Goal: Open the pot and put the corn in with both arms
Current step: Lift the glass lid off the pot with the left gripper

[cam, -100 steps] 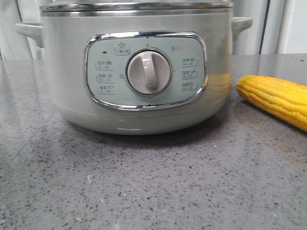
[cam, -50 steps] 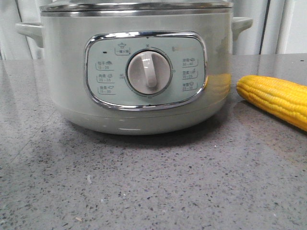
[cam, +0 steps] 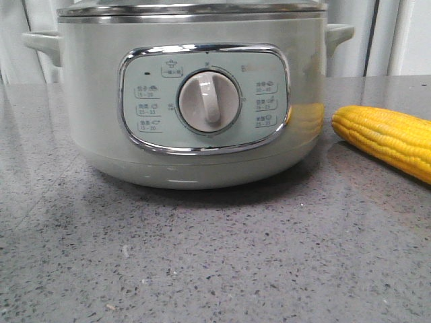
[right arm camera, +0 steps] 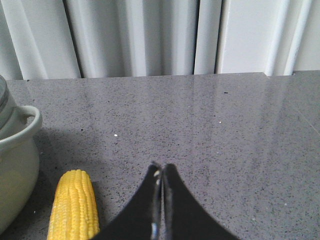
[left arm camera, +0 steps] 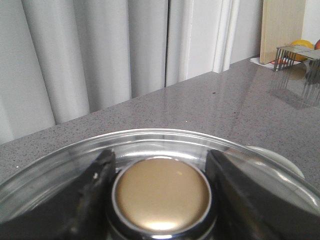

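Note:
The pale green pot (cam: 94,101) stands on the grey counter, filling the front view, with its glass lid (cam: 188,9) on. The corn (cam: 387,138) lies on the counter just right of the pot. In the left wrist view my left gripper (left arm camera: 160,155) sits over the lid (left arm camera: 150,139), its dark fingers (left arm camera: 97,185) pressed against both sides of the gold lid knob (left arm camera: 162,194). In the right wrist view my right gripper (right arm camera: 161,167) is shut and empty above the counter, beside the corn (right arm camera: 75,207) and the pot's handle (right arm camera: 22,125). Neither gripper shows in the front view.
White curtains and wall panels run behind the counter. A wire rack with fruit (left arm camera: 296,52) and a wooden board (left arm camera: 282,25) stand at the counter's far end in the left wrist view.

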Action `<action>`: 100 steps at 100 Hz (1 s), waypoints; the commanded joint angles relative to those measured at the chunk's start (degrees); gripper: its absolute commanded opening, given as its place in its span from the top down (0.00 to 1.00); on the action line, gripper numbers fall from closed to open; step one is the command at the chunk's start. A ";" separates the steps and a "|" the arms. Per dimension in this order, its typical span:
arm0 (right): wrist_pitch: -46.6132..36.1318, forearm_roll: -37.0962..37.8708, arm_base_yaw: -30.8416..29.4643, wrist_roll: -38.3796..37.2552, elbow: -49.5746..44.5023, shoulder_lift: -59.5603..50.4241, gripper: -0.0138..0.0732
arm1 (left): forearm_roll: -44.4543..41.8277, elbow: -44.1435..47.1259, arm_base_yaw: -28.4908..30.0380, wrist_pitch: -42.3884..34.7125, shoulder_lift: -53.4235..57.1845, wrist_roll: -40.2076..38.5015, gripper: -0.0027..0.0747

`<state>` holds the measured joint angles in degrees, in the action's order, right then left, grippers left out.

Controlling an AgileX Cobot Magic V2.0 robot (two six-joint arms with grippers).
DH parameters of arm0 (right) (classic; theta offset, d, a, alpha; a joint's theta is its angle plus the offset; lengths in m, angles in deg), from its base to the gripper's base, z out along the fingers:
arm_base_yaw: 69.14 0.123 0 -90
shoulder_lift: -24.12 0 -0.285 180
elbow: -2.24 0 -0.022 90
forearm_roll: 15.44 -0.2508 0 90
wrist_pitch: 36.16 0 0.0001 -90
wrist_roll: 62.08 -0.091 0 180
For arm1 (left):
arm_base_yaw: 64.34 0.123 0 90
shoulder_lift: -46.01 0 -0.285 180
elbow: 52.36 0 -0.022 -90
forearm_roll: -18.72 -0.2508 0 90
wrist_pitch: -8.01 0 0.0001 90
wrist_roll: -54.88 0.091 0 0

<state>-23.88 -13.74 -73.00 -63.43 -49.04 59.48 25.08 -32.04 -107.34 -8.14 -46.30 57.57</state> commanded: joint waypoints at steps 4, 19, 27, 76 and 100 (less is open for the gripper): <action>-4.34 0.00 0.04 0.43 1.71 0.69 0.91 | -0.03 -1.86 -0.30 -5.86 2.13 -0.16 0.99; -4.34 0.00 0.04 0.43 1.71 0.69 0.91 | -0.03 -2.60 -0.30 -6.27 4.11 -0.16 0.99; -4.34 0.00 0.04 0.43 1.71 0.69 0.91 | -0.03 -3.46 -0.30 -6.39 5.22 -0.16 0.99; -4.31 0.00 0.04 0.43 1.71 0.69 0.91 | -0.55 -5.62 3.60 1.70 17.76 0.43 0.99; -3.81 0.00 0.04 0.43 1.71 0.69 0.91 | -5.84 -5.02 13.69 16.15 27.65 0.43 0.99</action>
<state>-23.88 -13.74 -72.87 -63.43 -49.04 59.48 21.09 -34.86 -96.71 11.18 -23.54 57.94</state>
